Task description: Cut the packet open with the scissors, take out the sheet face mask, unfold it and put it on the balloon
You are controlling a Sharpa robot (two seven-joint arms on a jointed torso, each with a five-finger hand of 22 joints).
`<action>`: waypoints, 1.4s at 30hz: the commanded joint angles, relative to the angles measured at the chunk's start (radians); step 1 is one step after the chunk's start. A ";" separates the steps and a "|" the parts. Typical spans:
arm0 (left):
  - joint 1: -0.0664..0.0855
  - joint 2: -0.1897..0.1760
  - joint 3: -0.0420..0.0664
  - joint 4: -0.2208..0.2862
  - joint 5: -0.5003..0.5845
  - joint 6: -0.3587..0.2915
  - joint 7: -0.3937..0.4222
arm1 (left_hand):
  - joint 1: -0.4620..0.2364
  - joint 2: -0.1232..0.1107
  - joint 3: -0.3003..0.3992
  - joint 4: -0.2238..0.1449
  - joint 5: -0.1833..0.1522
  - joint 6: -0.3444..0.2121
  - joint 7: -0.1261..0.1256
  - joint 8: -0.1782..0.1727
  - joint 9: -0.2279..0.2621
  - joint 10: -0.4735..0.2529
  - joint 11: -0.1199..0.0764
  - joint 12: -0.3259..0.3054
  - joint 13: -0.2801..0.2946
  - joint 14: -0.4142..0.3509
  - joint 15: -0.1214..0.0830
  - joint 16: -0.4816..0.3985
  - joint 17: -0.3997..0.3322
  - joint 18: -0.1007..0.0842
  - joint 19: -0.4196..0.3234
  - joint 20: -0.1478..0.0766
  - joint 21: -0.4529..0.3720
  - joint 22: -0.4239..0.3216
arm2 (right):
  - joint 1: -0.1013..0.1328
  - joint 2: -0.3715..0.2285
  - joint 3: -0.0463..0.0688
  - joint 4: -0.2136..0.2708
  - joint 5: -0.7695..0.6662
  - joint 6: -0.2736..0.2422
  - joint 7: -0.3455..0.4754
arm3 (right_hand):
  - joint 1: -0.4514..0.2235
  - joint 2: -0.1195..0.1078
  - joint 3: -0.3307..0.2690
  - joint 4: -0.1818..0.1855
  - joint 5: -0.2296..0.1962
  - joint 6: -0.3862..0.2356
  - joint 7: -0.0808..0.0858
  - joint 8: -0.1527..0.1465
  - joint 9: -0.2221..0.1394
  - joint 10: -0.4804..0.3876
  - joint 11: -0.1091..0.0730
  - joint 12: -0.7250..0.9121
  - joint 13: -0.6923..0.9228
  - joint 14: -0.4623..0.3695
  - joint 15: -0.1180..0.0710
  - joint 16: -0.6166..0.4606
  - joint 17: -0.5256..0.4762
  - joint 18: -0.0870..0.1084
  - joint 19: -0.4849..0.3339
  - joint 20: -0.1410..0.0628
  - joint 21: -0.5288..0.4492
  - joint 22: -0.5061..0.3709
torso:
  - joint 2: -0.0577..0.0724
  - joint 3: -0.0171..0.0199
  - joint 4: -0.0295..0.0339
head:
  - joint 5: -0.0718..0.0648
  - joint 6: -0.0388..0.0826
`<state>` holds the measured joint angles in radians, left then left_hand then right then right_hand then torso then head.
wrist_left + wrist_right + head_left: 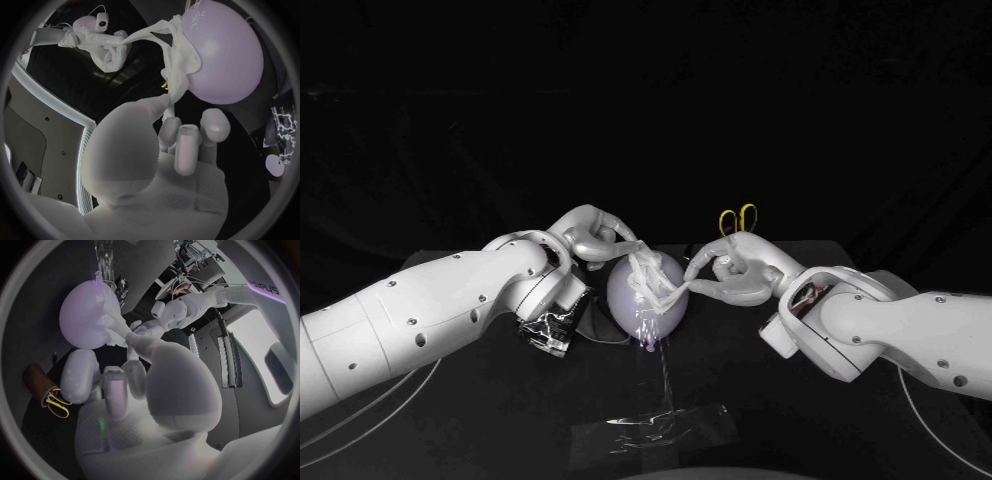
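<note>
One clear stand (pixel 653 425) holds one balloon (pixel 655 318); left hand (pixel 596 238) and right hand (pixel 733 266) pinch one mask (pixel 651 278).

The head view is dimly lit: the table (pixel 790 440) is swallowed in black, while the balloon (pixel 646 322) is picked out brightly. In the wrist views, straight edges are bent toward the rims.

Left robot hand (pixel 593 238); right (pixel 737 268); perhaps pinched

Head looks down; wrist views (close) share the balloon (pixel 225 55).
</note>
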<state>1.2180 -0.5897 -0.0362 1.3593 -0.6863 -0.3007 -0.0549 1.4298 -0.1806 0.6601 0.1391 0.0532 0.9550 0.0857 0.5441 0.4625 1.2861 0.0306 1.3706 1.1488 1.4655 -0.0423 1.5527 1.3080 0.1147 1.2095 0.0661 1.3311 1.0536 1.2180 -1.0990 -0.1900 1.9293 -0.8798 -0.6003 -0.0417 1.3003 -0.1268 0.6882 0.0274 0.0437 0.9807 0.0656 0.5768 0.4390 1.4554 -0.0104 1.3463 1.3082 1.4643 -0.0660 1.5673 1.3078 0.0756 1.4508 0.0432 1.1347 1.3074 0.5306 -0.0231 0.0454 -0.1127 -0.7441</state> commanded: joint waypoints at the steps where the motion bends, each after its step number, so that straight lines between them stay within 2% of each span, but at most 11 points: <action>1: 0.001 -0.015 0.002 0.010 0.092 -0.006 -0.005 | -0.010 0.003 0.008 -0.006 -0.003 -0.006 0.001 0.004 0.043 0.012 -0.017 -0.002 0.002 0.063 0.001 -0.003 0.149 -0.007 -0.005 -0.001 -0.001 0.002 | -0.001 -0.014 0.000 0.004 -0.019 0.000 0.017 | -0.008 0.007 -0.002 -0.008 0.005 0.006 0.000 0.003 0.002 0.009 0.001 -0.005 0.087 0.107 -0.002 0.003 0.263 -0.004 0.004 -0.004 0.004 0.168 | 0.000 0.0005 -0.0015 | 0.002 0.000; 6: 0.000 -0.052 0.002 0.031 0.141 -0.025 -0.001 | -0.015 0.002 0.012 -0.012 -0.003 -0.007 0.001 0.006 0.044 0.011 -0.017 -0.004 -0.001 0.063 0.001 -0.003 0.148 -0.007 -0.005 -0.001 0.000 0.004 | -0.001 -0.043 0.000 0.010 -0.024 -0.011 0.028 | -0.008 0.007 -0.003 -0.008 0.005 0.006 0.000 0.003 0.002 0.010 0.001 -0.004 0.087 0.107 -0.002 0.003 0.263 -0.004 0.005 -0.004 0.006 0.168 | 0.002 0.0009 -0.0015 | 0.001 -0.001; 14: -0.003 -0.112 0.001 0.064 0.308 -0.078 0.048 | -0.028 0.002 0.015 -0.016 -0.003 -0.009 0.001 0.009 0.045 0.005 -0.017 -0.011 -0.014 0.062 0.001 -0.004 0.145 -0.008 -0.005 -0.001 0.000 0.004 | -0.001 -0.078 0.001 0.014 -0.027 -0.023 0.045 | -0.008 0.007 -0.003 -0.008 0.005 0.006 -0.001 0.004 0.002 0.010 0.001 -0.004 0.087 0.107 -0.002 0.003 0.263 -0.005 0.006 -0.004 0.009 0.169 | 0.001 0.0003 -0.0002 | 0.001 -0.005; 25: -0.006 -0.151 0.000 0.080 0.483 -0.193 0.131 | -0.034 0.004 0.017 -0.018 -0.003 -0.011 0.000 0.012 0.047 0.002 -0.018 -0.016 -0.021 0.063 0.000 -0.004 0.148 -0.008 -0.003 -0.001 0.001 0.007 | 0.002 -0.102 0.002 0.010 -0.027 -0.043 0.066 | -0.007 0.007 -0.003 -0.009 0.005 0.006 -0.001 0.004 0.002 0.009 0.000 -0.005 0.087 0.107 -0.002 0.003 0.263 -0.004 0.005 -0.004 0.006 0.168 | 0.001 0.0009 -0.0015 | 0.008 -0.001; 30: -0.007 -0.161 0.000 0.088 0.525 -0.196 0.142 | -0.037 0.004 0.018 -0.019 -0.003 -0.011 -0.001 0.012 0.047 -0.004 -0.018 -0.022 -0.032 0.061 0.000 -0.005 0.144 -0.007 -0.005 -0.001 -0.001 0.003 | 0.004 -0.100 0.002 0.008 -0.026 -0.050 0.074 | -0.007 0.007 -0.003 -0.010 0.005 0.006 -0.001 0.004 0.002 0.010 0.000 -0.004 0.088 0.107 -0.002 0.003 0.263 -0.004 0.005 -0.004 0.007 0.168 | 0.002 0.0014 -0.0011 | 0.007 0.002; 35: -0.009 -0.167 0.000 0.100 0.552 -0.183 0.157 | -0.040 0.005 0.019 -0.021 -0.003 -0.013 -0.001 0.013 0.048 -0.008 -0.019 -0.027 -0.039 0.060 0.000 -0.005 0.141 -0.007 -0.007 -0.001 -0.002 0.000 | 0.012 -0.097 0.004 0.007 -0.023 -0.060 0.081 | -0.007 0.007 -0.003 -0.010 0.005 0.006 -0.001 0.004 0.002 0.010 0.000 -0.004 0.088 0.107 -0.002 0.003 0.263 -0.004 0.005 -0.004 0.007 0.168 | 0.003 0.0002 -0.0023 | 0.008 0.006; 40: -0.010 -0.170 0.001 0.118 0.569 -0.159 0.178 | -0.044 0.005 0.020 -0.024 -0.003 -0.015 -0.001 0.015 0.048 -0.014 -0.019 -0.034 -0.051 0.059 -0.001 -0.006 0.137 -0.006 -0.011 -0.001 -0.005 -0.005 | 0.035 -0.085 0.005 0.002 -0.016 -0.070 0.089 | -0.007 0.007 -0.002 -0.010 0.005 0.006 -0.001 0.004 0.002 0.009 0.000 -0.006 0.087 0.107 -0.002 0.003 0.263 -0.004 0.004 -0.004 0.004 0.168 | 0.001 0.0001 -0.0009 | 0.010 0.012; 42: -0.009 -0.173 0.002 0.126 0.572 -0.154 0.189 | -0.044 0.005 0.020 -0.024 -0.003 -0.015 -0.001 0.015 0.049 -0.015 -0.019 -0.035 -0.052 0.059 -0.001 -0.006 0.137 -0.006 -0.011 -0.001 -0.004 -0.004 | 0.051 -0.075 0.006 -0.004 -0.010 -0.074 0.093 | -0.007 0.007 -0.002 -0.010 0.005 0.006 -0.001 0.004 0.002 0.009 0.000 -0.006 0.087 0.107 -0.002 0.003 0.263 -0.004 0.004 -0.004 0.004 0.168 | -0.001 0.0006 0.0000 | 0.010 0.014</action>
<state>1.2075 -0.7619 -0.0364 1.4781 -0.1531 -0.4628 0.0866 1.3854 -0.1830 0.6789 0.1195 0.0459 0.9475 0.0856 0.5551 0.4643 1.2778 0.0087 1.3410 1.0975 1.4669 -0.0404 1.5478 1.3080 0.1147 1.2057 0.0626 1.3307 1.0493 1.2614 -1.1793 -0.1860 1.9283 -0.8914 -0.6570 0.0269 1.2958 -0.1224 0.6829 0.0221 0.0464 0.9803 0.0636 0.5754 0.4403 1.4572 -0.0085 1.3463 1.3080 1.4643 -0.0660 1.5665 1.3073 0.0755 1.4529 0.0411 1.1403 1.3078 0.5321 -0.0227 0.0439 -0.1033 -0.7331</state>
